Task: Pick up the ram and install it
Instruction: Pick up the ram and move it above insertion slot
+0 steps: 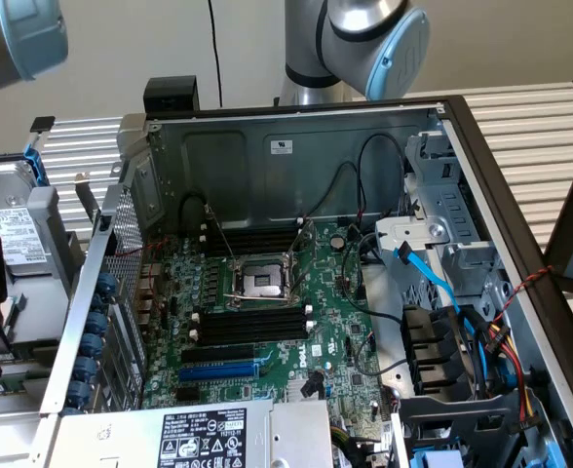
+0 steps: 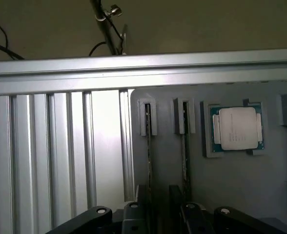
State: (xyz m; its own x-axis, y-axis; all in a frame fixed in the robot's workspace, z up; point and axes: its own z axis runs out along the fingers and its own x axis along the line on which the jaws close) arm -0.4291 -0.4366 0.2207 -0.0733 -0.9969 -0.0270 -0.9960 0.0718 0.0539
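Observation:
Two ram sticks stand on edge in grey holders on a grey tray [image 2: 231, 195]. One ram [image 2: 148, 146] and the other ram [image 2: 185, 151] appear as thin dark-green strips running towards my gripper. My gripper [image 2: 161, 210] hovers over the near ends of both sticks, open, with a gap and nothing between its fingers [image 2: 142, 207]. Each finger lines up roughly over one stick. In the exterior view the green motherboard [image 1: 335, 322] lies inside the open computer case, with empty black memory slots [image 1: 252, 322] on both sides of the CPU socket [image 1: 264, 283].
A CPU chip [image 2: 237, 128] sits in a recess of the tray beside the rams. A ribbed aluminium table [image 2: 51, 146] and a rail [image 2: 143, 68] border the tray. The case holds cables [image 1: 462, 322], a drive cage [image 1: 442, 195] and a power supply [image 1: 199, 434]. The arm's joints [image 1: 384, 39] hang above the case.

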